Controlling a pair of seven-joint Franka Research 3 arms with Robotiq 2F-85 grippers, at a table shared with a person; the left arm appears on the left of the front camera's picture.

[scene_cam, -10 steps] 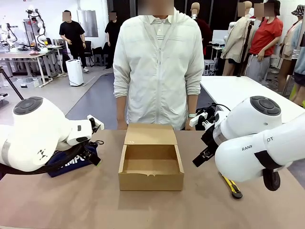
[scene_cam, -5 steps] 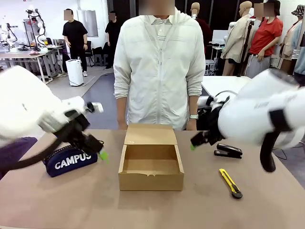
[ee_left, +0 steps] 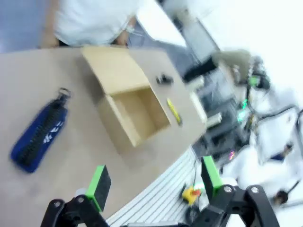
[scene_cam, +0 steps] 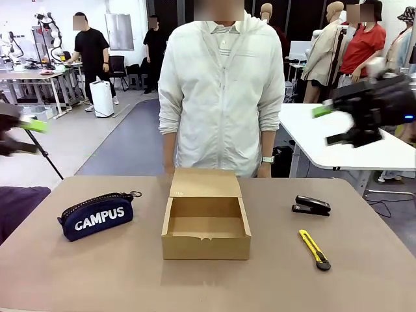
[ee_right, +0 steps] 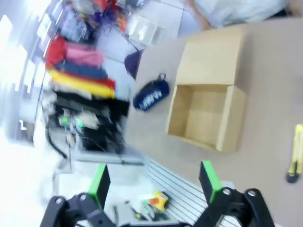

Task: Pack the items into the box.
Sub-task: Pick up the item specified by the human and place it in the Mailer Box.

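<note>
Front: since a second ago both arms have lifted clear. I see left claw (scene_cam: pixel 26 133) and right claw (scene_cam: pixel 328 123) blurred, high above the table (scene_cam: pixel 130 279). Pouch (scene_cam: pixel 96 216), open box (scene_cam: pixel 205 224), knife (scene_cam: pixel 314 249) and stapler (scene_cam: pixel 312 206) lie far below.
Left wrist: jaws spread, pouch and box beneath.
Right wrist: spread too, box beneath.
Busy lab beyond.

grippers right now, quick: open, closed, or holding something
Left gripper: open, holding nothing.
Right gripper: open, holding nothing.
</note>
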